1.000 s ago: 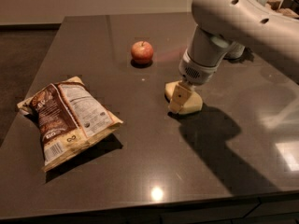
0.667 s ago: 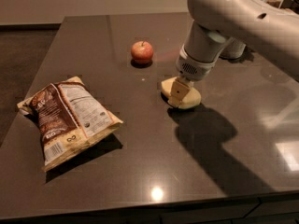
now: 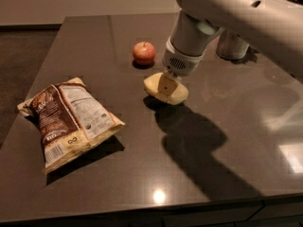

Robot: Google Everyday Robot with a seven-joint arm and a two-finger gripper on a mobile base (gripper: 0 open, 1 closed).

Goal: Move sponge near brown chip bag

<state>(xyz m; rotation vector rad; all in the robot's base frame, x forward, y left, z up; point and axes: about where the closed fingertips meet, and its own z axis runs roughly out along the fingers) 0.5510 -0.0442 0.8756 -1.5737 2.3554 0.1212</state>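
The gripper [image 3: 167, 85], fingers clamped on the sponge [image 3: 152, 84], has carried it leftward, just below the apple [image 3: 144, 52] — closer to the brown chip bag [image 3: 66, 119], yet still apart — so more travel seems needed.

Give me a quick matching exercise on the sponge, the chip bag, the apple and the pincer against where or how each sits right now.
1 sponge
2 brown chip bag
3 apple
4 pincer

A lying flat, view-left side of the table
B red, just behind the sponge
C mid-table, clamped on the sponge from above
D pale yellow, gripped mid-table

Pairs: 1-D, 2-A, 3-B, 4-C.
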